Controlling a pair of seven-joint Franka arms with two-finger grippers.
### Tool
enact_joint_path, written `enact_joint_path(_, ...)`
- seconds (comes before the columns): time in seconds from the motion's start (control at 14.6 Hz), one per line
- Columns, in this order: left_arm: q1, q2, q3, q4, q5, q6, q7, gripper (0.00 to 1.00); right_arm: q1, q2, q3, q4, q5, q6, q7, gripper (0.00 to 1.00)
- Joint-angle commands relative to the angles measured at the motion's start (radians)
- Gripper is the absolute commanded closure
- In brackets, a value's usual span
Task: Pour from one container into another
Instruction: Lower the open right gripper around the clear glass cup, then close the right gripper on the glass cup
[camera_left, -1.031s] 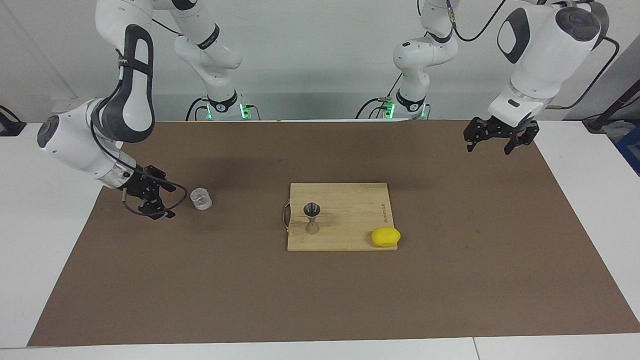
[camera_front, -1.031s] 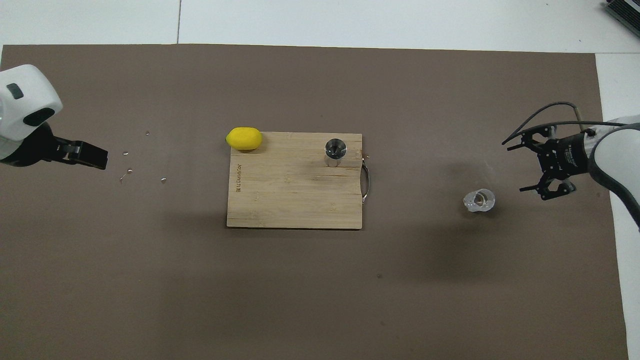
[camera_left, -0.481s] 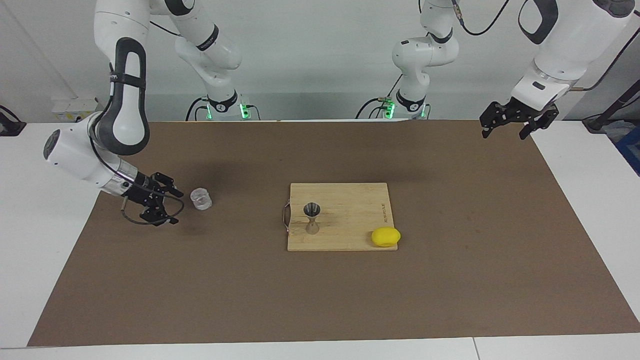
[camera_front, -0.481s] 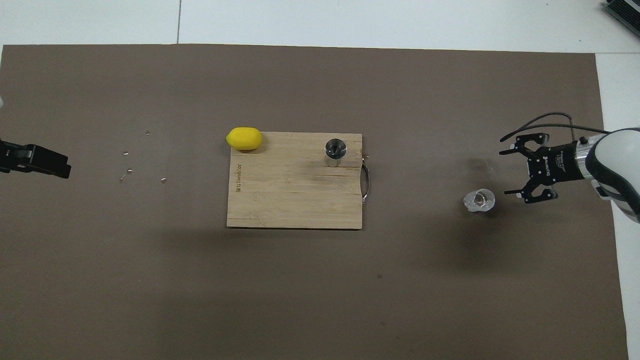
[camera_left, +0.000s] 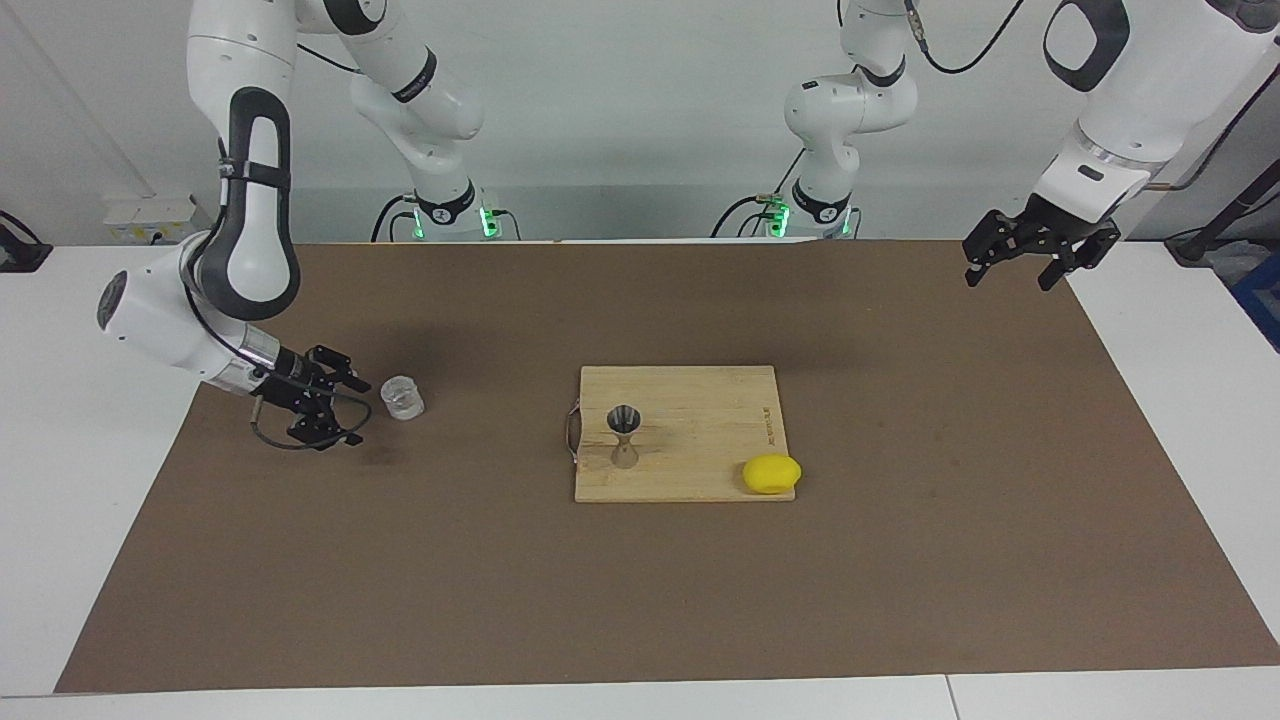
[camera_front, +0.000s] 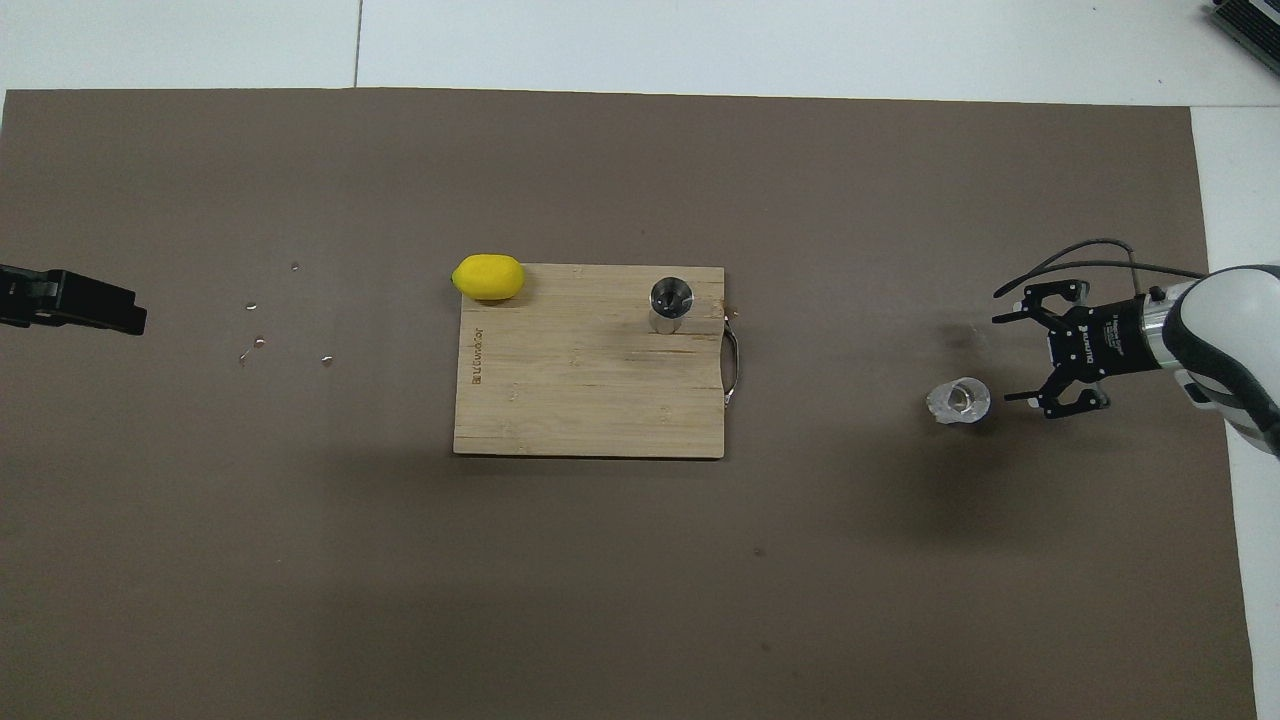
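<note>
The clear glass cup stands on the brown mat toward the right arm's end of the table; it also shows in the overhead view. My right gripper is open, low over the mat just beside the cup, fingers pointing at it without touching; the overhead view shows the gripper too. The steel jigger stands upright on the wooden cutting board, near its handle edge. My left gripper is open and empty, raised over the mat's edge at the left arm's end.
A yellow lemon lies at the board's corner farthest from the robots, toward the left arm's end. Small droplets dot the mat near the left gripper. The board has a metal handle facing the cup.
My right gripper has dropped lower and closed in on the glass cup. My left gripper has drawn back toward its end of the table. Cup and jigger have not moved.
</note>
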Motion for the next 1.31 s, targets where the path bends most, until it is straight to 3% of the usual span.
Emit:
enact_joint_path(0.0, -0.002, -0.012, -0.007, 0.014, -0.004, -0.005, 0.011, 0.0, -0.018, -0.025, 0.011, -0.049, 0.031, -0.005, -0.056, 0.0)
enact_joint_path(0.27, -0.001, -0.012, -0.007, 0.028, -0.002, -0.057, 0.012, 0.0, -0.031, -0.06, 0.011, -0.132, 0.075, -0.004, -0.122, 0.0)
enact_joint_path(0.76, -0.043, -0.021, 0.002, 0.011, 0.015, -0.061, 0.012, 0.0, -0.04, -0.036, 0.011, -0.146, 0.161, -0.027, -0.192, 0.0)
enact_joint_path(1.24, -0.034, -0.032, 0.001, 0.001, 0.015, -0.057, 0.002, 0.0, -0.037, -0.024, 0.011, -0.163, 0.169, -0.027, -0.235, 0.0)
